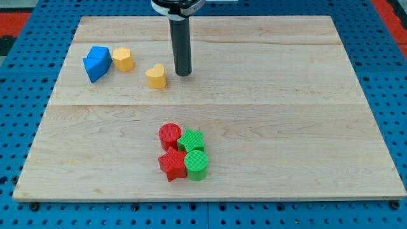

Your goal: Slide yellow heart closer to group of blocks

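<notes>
Pale wooden surface (286, 127) over blue pegboard carries everything. Left of the yellow plastic heart (156, 76) sit a blue angular block (96, 63) and a yellow rounded block (122, 58). Just right of the heart, slightly above it, my tip (183, 74) stands, a bare rod tool grasping nothing. Well below the heart cluster a red cylinder (170, 135), green star (191, 139), red star (172, 165) and green cylinder (196, 165). Pushing from this side would likely send the heart leftward, away from the cluster.
</notes>
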### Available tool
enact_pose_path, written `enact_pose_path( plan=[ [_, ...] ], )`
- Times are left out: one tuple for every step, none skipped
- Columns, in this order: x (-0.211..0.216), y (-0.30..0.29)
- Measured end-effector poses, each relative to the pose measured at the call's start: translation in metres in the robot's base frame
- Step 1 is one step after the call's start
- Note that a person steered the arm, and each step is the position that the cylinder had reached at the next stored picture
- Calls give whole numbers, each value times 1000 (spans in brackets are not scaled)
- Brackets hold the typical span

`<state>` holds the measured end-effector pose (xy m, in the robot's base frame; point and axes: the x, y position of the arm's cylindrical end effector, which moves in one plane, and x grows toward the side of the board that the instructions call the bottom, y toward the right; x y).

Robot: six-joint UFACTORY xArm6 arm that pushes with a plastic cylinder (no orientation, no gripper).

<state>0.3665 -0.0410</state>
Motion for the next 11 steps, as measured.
enact_pose_path(
  plan=[
    [5, -21],
    [3, -78],
    [0, -111],
    [8, -68],
    [34, -47],
    [57, -91],
    [62, -146],
    [60, -154],
    [47, -154],
    [55, -154],
    [81, -136]
  ],
)
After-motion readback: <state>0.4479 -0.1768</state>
